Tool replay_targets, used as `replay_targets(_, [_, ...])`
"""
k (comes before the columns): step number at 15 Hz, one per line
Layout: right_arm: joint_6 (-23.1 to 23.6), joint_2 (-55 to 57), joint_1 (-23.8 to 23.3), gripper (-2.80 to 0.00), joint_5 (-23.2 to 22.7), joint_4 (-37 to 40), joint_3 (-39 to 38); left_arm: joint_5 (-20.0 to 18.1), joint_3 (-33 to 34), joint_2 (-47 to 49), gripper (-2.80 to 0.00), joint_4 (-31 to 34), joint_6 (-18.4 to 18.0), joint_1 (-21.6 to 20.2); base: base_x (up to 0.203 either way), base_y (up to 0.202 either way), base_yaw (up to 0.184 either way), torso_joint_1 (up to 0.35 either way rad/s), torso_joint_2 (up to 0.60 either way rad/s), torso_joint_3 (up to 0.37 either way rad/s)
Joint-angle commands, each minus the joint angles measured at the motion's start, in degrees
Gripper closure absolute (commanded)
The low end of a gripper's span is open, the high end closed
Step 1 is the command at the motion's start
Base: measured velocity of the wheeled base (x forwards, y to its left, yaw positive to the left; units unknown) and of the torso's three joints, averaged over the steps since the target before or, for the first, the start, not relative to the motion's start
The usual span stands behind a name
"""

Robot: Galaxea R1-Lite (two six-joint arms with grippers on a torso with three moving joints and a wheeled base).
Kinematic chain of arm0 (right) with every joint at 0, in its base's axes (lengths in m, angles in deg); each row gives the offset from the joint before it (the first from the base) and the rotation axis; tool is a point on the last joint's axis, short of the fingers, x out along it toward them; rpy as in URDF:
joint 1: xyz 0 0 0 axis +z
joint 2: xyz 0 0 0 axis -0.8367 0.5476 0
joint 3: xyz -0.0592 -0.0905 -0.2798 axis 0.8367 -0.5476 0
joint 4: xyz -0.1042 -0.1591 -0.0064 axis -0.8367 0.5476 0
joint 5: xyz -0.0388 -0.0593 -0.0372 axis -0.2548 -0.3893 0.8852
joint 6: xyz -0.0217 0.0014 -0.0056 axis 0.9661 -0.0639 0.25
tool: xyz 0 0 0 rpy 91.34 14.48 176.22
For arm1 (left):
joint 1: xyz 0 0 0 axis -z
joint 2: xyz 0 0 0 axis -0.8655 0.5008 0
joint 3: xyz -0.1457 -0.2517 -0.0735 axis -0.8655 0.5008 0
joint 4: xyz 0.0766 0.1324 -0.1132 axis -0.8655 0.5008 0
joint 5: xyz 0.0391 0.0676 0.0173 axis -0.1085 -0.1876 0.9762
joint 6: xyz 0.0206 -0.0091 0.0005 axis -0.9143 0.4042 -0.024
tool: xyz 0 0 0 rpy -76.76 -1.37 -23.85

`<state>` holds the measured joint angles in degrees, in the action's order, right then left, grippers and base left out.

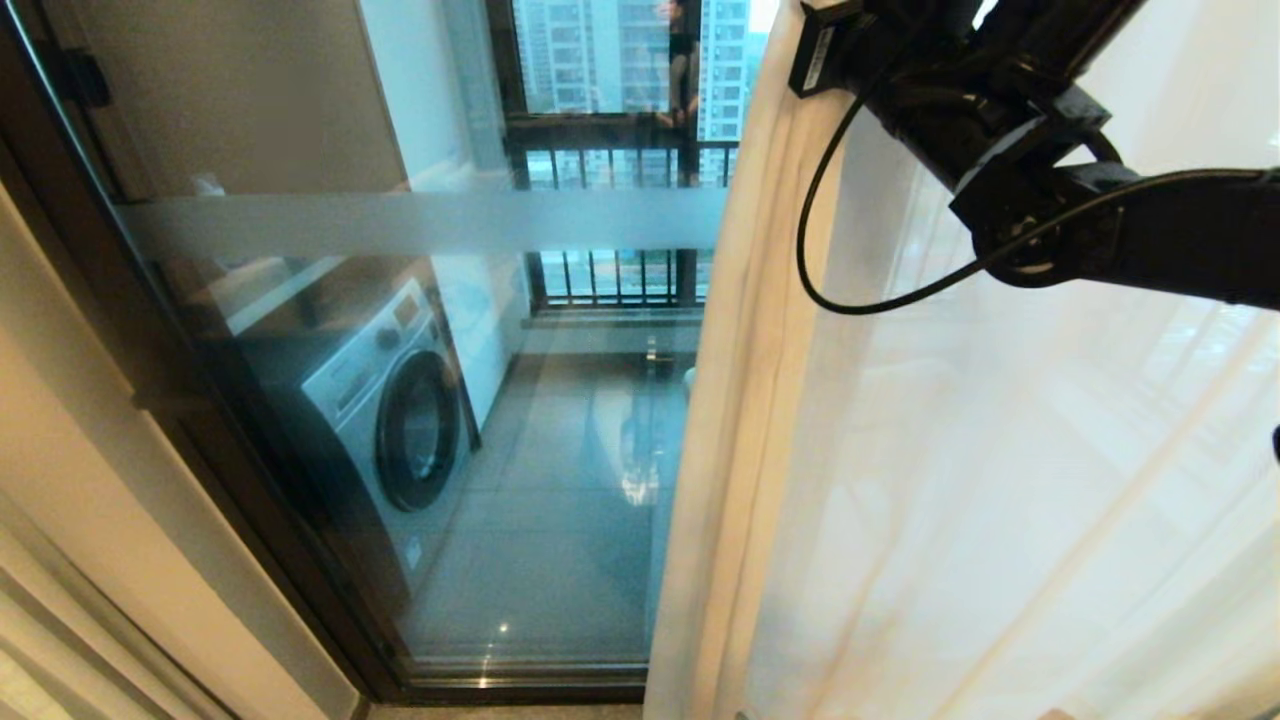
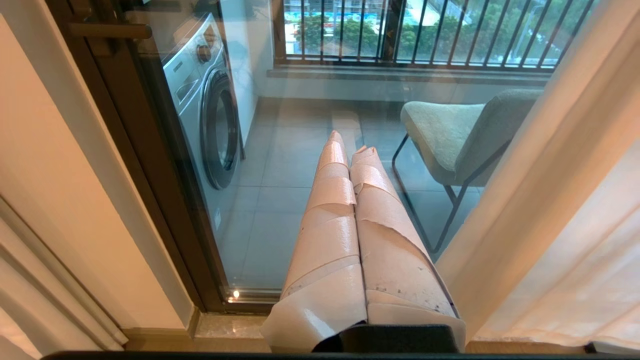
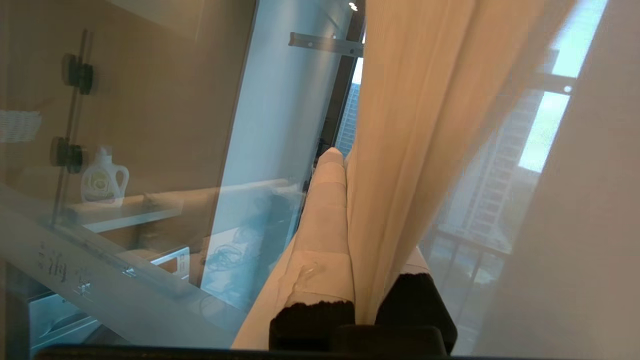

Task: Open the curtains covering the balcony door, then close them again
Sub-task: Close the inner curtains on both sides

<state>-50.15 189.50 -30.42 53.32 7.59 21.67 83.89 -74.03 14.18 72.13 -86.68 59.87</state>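
The cream curtains (image 1: 1000, 450) hang over the right half of the balcony door (image 1: 560, 480). The door's left glass panel with its frosted band (image 1: 420, 222) is uncovered. My right arm (image 1: 1010, 120) reaches in high from the right to the curtain's leading edge. In the right wrist view my right gripper (image 3: 345, 160) is shut on a fold of the curtains (image 3: 400, 125). One taped finger (image 3: 325, 210) shows and the other is hidden behind the fabric. My left gripper (image 2: 350, 145) is low, shut on nothing, and points at the glass beside the curtains (image 2: 550, 175).
Behind the glass stand a washing machine (image 1: 390, 420), a grey chair (image 2: 460, 135) and the black balcony railing (image 1: 620, 160). The dark door frame (image 1: 150, 330) and a beige wall lie at the left. A detergent bottle (image 3: 102, 177) sits on a shelf.
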Motion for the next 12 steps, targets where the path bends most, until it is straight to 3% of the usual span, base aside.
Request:
replay_targets(1, [0.0, 2.0, -0.1, 0.0, 0.0, -0.5, 0.3, 0.0, 0.0, 0.0, 0.0, 0.0, 0.0, 0.0, 0.0, 0.0, 0.0, 0.0, 0.0, 0.0])
replay_targets(12, [-1.2, 3.6, -1.3, 0.0, -0.1, -6.6, 0.7, 0.0, 0.0, 0.0, 0.0, 0.0, 0.0, 0.0, 0.0, 0.0, 0.0, 0.0, 0.0, 0.0])
